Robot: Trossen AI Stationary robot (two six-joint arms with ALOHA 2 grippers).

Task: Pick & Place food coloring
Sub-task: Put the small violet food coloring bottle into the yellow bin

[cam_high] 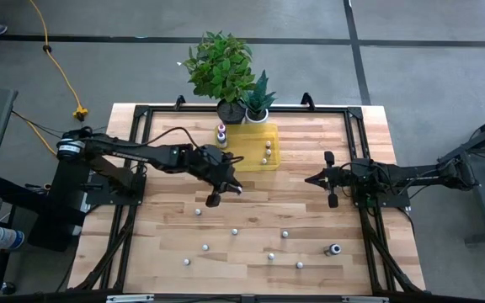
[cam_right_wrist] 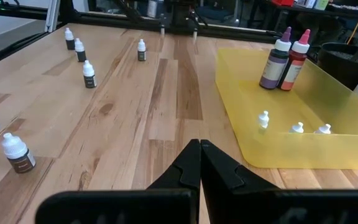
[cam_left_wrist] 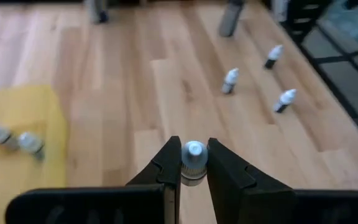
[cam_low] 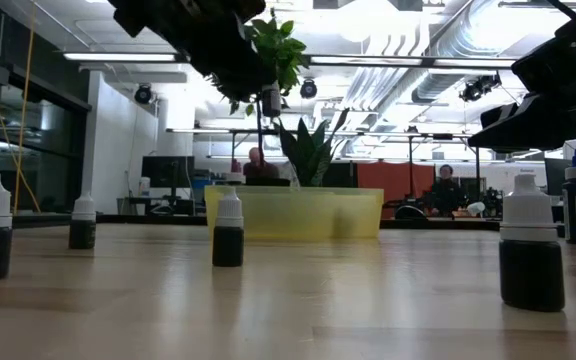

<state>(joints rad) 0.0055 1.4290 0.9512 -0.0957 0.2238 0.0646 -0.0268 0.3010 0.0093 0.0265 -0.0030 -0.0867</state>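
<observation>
High view: left gripper [cam_high: 226,187] hangs over the light wooden table [cam_high: 167,227], just off the near corner of the flat translucent yellow tray [cam_high: 244,160]. The tray lies beyond it, toward the potted plants [cam_high: 226,71], so the coming move is judged a short carry that way. Left arm is clearly nearer to the tray corner than the right. Right gripper [cam_high: 320,178] waits at the tray's other side, well apart from the left. Loose white-capped bottles [cam_high: 235,231] are scattered across the near half of the table.

Low view: bottles stand upright on the table, one dark-bodied with a white cap [cam_low: 228,232] before the yellow tray [cam_low: 298,212]. Left arm enters from above; what it carries cannot be made out here.

Left wrist view: the two dark fingers [cam_left_wrist: 166,165] pinch a tiny white-capped food-coloring bottle [cam_left_wrist: 194,160] between their tips, cap toward the camera, long axis running roughly along the fingers. The bottle seems lifted clear of the table. The tray's edge [cam_left_wrist: 39,109] sits off to one side, with two small bottles [cam_left_wrist: 14,138] already standing in it.

Right wrist view: right gripper [cam_right_wrist: 199,148] has its fingers pressed together, empty. The tray [cam_right_wrist: 253,149] before it holds two taller bottles, purple and red [cam_right_wrist: 283,59], upright, and three small ones [cam_right_wrist: 297,127].
</observation>
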